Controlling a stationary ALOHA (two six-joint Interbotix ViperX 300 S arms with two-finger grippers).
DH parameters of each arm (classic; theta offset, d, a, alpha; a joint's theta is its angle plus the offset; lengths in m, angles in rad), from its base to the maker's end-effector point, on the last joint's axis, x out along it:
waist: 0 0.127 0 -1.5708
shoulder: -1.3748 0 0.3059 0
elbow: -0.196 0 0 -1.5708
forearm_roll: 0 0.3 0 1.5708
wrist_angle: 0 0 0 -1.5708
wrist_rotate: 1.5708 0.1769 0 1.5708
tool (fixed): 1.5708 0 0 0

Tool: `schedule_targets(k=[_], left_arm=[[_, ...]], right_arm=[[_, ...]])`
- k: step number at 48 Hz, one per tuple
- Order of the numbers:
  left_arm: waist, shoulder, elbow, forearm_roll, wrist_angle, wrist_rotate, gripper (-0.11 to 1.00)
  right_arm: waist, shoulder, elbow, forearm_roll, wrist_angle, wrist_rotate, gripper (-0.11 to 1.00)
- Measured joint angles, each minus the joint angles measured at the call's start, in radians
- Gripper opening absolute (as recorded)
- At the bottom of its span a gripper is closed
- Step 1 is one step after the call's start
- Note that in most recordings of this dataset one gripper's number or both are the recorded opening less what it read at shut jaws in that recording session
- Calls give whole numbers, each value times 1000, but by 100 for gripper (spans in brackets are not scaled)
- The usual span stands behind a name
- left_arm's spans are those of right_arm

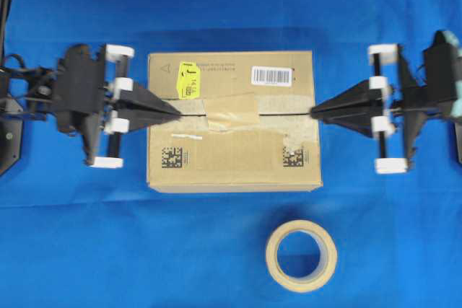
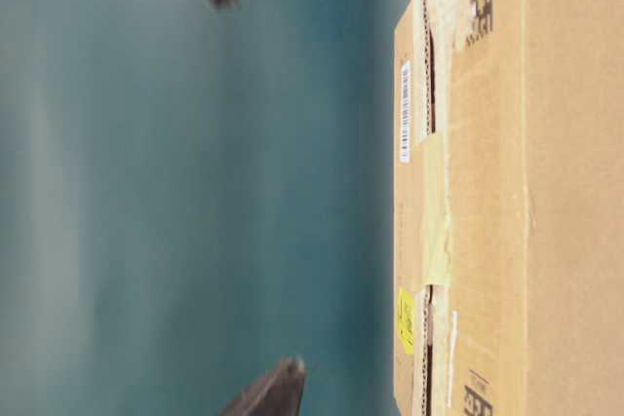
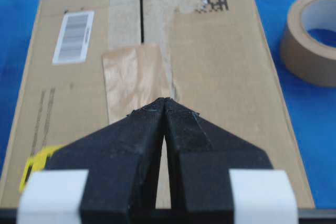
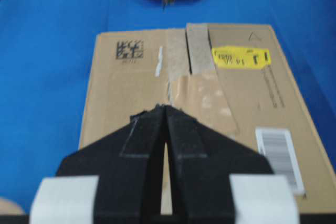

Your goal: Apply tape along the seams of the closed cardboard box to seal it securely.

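The roll (image 1: 301, 255) lies flat on the blue surface (image 1: 86, 236), nearest the lower edge of the overhead view, just in front of the box (image 1: 231, 156) and apart from it. Neither claw touches it.

The box sits at the centre of the surface, between the two claws. Its long axis runs left to right in the overhead view. The seam (image 1: 281, 115) runs along the same axis, across the middle of the top face, bordered by pale worn bands.

The tape (image 1: 234, 111) lies on the top face over the seam, near the box centre and slightly toward the left claw. Its long axis runs roughly along the seam, slightly skewed. In the left wrist view the tape (image 3: 137, 80) lies just ahead of the claw tips; in the right wrist view (image 4: 202, 100) it lies likewise just ahead.

Left claw (image 1: 175, 115): fully closed, tips together, holding nothing. It points along the seam, tips over the left edge of the box. Contact with the box cannot be determined.

Right claw (image 1: 313, 113): fully closed, tips together, holding nothing. It points along the seam from the opposite side, tips at the right edge of the box.

Beyond the seam lie a yellow sticker (image 1: 189, 80) and a barcode label (image 1: 271, 76).
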Motion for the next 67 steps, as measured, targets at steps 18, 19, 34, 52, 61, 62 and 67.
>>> schedule_targets(k=[18,19,34,52,61,62,67], left_arm=[[2,-259,198,-2,18,-28,0],[2,-272,209,-2,18,-26,0],[2,-448,310,-2,81,-29,0],[2,-514,351,-2,95,-29,0],[2,-515,351,-2,95,-29,0],[2,-515,351,-2,95,-29,0],[2,-515,351,-2,95,-29,0]], right_arm=[[0,-258,156,2,147,-8,0],[0,-262,164,0,149,-8,0],[-2,-287,233,2,161,-8,0],[-2,-272,239,0,160,-8,0],[-2,-272,239,0,158,-8,0],[0,-272,239,0,156,-8,1],[-2,-273,239,0,156,-8,0]])
